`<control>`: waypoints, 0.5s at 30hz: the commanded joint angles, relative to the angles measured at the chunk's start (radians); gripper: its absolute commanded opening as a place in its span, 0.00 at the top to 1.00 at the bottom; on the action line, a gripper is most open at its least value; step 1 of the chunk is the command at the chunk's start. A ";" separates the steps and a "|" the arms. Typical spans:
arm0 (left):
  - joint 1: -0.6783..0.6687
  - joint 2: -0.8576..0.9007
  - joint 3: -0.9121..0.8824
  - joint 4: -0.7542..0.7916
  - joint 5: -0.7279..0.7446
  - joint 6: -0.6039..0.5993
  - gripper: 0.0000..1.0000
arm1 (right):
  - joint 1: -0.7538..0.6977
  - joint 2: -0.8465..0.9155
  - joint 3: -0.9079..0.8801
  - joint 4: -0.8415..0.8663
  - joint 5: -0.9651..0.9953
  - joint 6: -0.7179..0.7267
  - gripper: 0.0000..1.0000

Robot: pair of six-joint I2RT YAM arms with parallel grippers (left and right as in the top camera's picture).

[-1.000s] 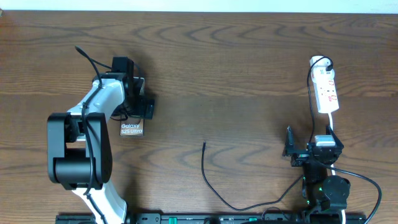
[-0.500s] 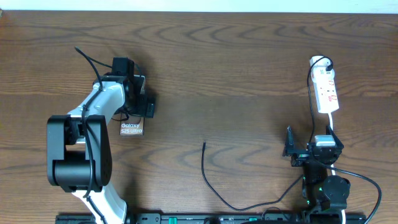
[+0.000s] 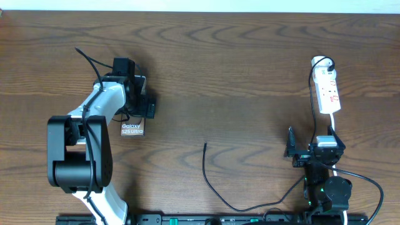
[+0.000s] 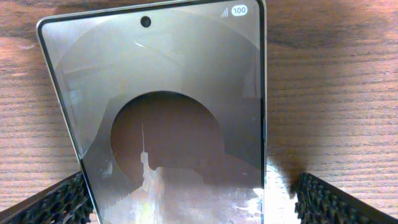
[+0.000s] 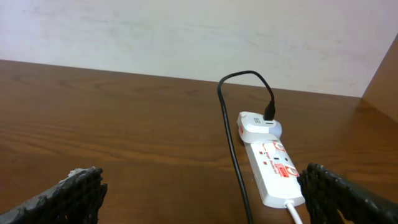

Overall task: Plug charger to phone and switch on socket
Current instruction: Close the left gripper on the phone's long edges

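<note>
The phone (image 3: 132,129) lies flat on the wooden table at the left, its white lettering showing. My left gripper (image 3: 137,111) hangs over it, open, a finger on each side. In the left wrist view the phone (image 4: 168,106) fills the frame between the black fingertips (image 4: 329,202), with a gap at its right edge. The charger (image 3: 204,167), a thin black cable, has its free tip on the table at centre. It runs round to the white socket (image 3: 328,92) at the right. My right gripper (image 3: 314,147) is open just short of the socket (image 5: 270,168).
A white adapter (image 5: 258,127) is plugged into the far end of the socket, with the black cable (image 5: 230,143) leaving it and running back toward the right gripper. A white cord leaves the socket's near end. The table's back edge meets a pale wall.
The left arm's elbow has barely moved, while its gripper stays over the phone. The right arm, the cable and the socket have not moved.
</note>
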 commanded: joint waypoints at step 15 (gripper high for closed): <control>0.069 0.125 -0.095 -0.069 0.048 -0.078 0.00 | 0.007 -0.002 -0.001 -0.005 -0.002 -0.009 0.01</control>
